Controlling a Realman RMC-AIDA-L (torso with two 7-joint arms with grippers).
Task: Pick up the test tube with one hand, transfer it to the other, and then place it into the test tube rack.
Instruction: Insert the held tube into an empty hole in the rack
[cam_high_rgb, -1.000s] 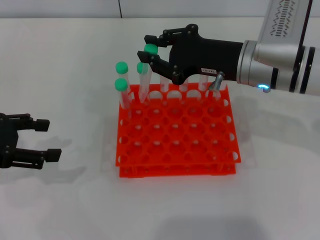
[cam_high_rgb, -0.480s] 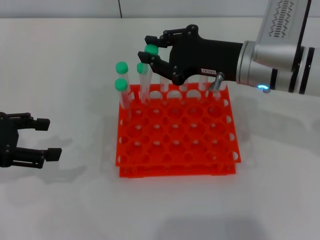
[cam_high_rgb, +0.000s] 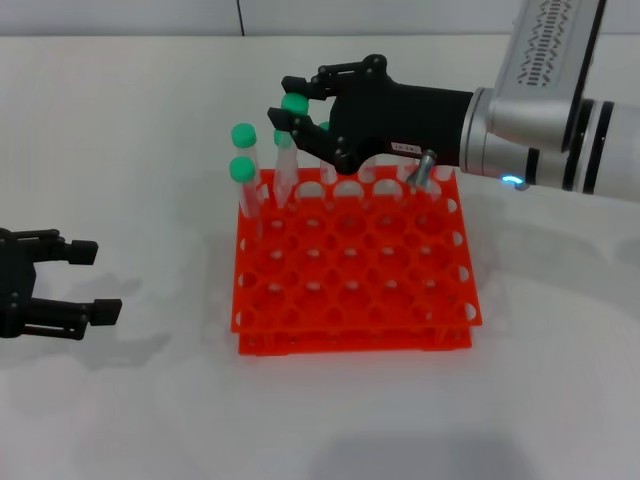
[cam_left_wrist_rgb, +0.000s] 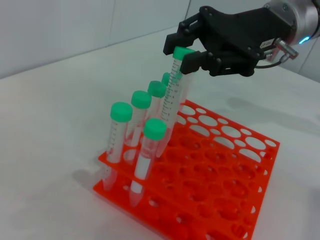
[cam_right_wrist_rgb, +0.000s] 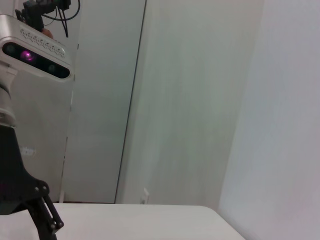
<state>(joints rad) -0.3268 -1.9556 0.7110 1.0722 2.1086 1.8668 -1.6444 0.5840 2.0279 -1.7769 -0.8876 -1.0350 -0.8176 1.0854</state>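
Observation:
My right gripper (cam_high_rgb: 290, 103), black with a small white label, is shut on the green cap of the test tube (cam_high_rgb: 295, 102) above the back-left part of the orange-red test tube rack (cam_high_rgb: 350, 290). In the left wrist view the test tube (cam_left_wrist_rgb: 172, 95) hangs tilted from the right gripper (cam_left_wrist_rgb: 181, 52), and its lower end reaches down among the rack's (cam_left_wrist_rgb: 215, 200) back holes. I cannot tell if it sits in a hole. My left gripper (cam_high_rgb: 95, 280) is held open and empty above the table, far left of the rack.
Several other green-capped tubes (cam_high_rgb: 241, 170) stand in the rack's back-left holes, close beside the held one; they also show in the left wrist view (cam_left_wrist_rgb: 121, 112). The right wrist view shows a wall and a camera head (cam_right_wrist_rgb: 35, 52).
The right gripper has shifted slightly left with the tube. The left gripper has stayed put.

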